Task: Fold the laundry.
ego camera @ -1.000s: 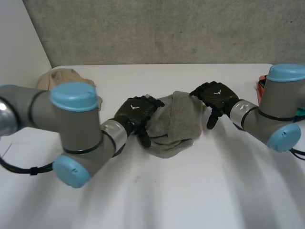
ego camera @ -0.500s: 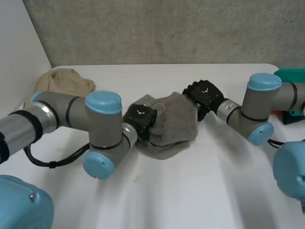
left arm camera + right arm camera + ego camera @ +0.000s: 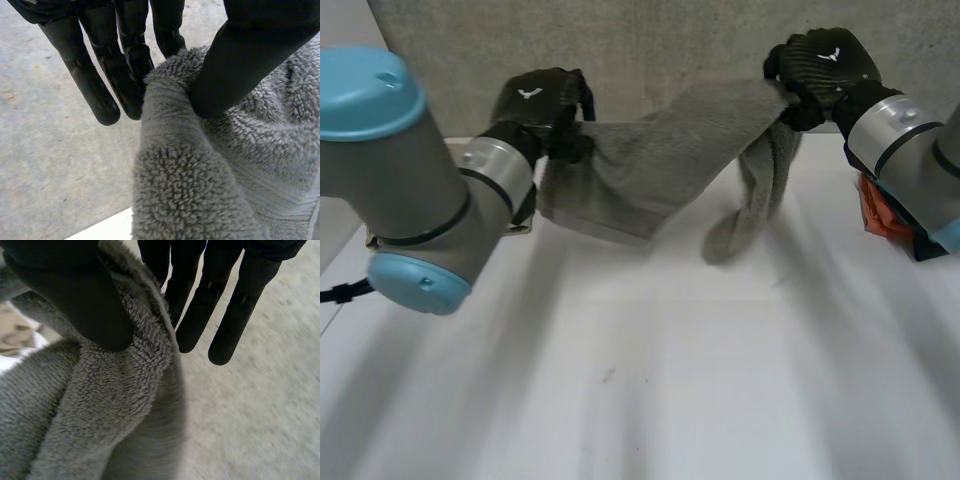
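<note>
Above the far edge of the white counter we hold the grey towel strung between left hand and right hand, each pinching a top corner between thumb and fingers, so we judge the opening-out step is in hand and laying it flat comes next

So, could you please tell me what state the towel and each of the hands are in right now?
grey towel, held in the air, spread out sideways, one end hanging down.
left hand, shut on the grey towel's edge, pinching it between thumb and fingers.
right hand, shut on the grey towel's opposite edge, pinching it likewise.
</note>
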Available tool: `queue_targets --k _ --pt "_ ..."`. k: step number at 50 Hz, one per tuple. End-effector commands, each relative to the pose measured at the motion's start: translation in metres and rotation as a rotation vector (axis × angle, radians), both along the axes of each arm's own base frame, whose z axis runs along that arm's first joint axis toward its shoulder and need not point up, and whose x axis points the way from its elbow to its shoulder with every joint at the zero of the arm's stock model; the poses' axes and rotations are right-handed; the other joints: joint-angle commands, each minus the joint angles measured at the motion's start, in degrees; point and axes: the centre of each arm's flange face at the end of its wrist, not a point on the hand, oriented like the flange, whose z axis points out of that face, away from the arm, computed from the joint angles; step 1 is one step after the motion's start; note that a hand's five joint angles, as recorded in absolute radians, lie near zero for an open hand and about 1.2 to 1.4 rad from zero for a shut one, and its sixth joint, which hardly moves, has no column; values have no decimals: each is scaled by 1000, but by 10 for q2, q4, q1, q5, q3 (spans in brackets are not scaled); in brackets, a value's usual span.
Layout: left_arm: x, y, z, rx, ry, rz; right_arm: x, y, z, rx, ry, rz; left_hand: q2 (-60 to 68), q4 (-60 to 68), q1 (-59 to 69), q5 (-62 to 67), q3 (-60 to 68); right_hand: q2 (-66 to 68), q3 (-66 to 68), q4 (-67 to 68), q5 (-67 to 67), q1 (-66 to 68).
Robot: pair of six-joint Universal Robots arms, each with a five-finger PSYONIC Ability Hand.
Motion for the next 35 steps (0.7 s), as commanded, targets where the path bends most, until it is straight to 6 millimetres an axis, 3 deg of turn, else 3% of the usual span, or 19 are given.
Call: queue_targets --k 1,3,4,7,8,11,12,15,19,20,23,29,32,35 --pt "26 -22 -37 116 -19 68 35 71 -36 100 192 157 115 113 158 139 119 131 121 116 134 186" --pt "30 -30 -57 156 -45 84 42 83 -58 156 246 185 115 113 158 139 119 131 121 116 134 186" --pt "33 -38 -77 192 -77 99 48 93 -80 214 296 209 115 113 158 139 119 131 121 116 134 186" --pt "39 -51 -102 225 -130 124 56 104 -114 293 369 239 115 113 158 139 119 131 121 116 134 186" --pt "42 -61 -115 234 -161 137 60 108 -131 327 407 249 115 113 158 139 119 37 27 22 40 92" --pt "46 -70 -129 260 -197 160 64 106 -144 347 429 221 115 113 158 139 119 -321 -331 -336 -318 -266" --pt "49 -73 -129 273 -201 167 63 100 -139 349 417 178 12 10 55 36 16 -459 -469 -473 -456 -404" --pt "52 -72 -115 291 -192 158 59 90 -126 358 362 117 -348 -350 -305 -324 -344 -525 -535 -540 -522 -470" --pt "55 -60 -88 285 -181 125 48 83 -90 362 240 85 -461 -463 -419 -437 -457 -569 -579 -584 -566 -514" --pt "55 -56 -82 282 -179 118 42 84 -70 341 211 86 -468 -471 -426 -445 -464 -569 -579 -584 -566 -514" --pt "60 -37 -65 281 -178 95 24 86 -43 336 208 75 -482 -484 -439 -458 -478 -569 -579 -584 -566 -514" --pt "75 -3 -60 306 -226 87 -2 78 -46 393 344 9 -489 -491 -446 -465 -485 -569 -579 -584 -566 -514" --pt "84 18 -74 357 -295 78 -18 74 -61 417 495 -52 -432 -434 -389 -408 -428 -566 -576 -581 -563 -511" --pt "89 37 -94 415 -361 59 -28 70 -80 443 598 -95 -394 -397 -352 -371 -391 -454 -464 -468 -451 -399"
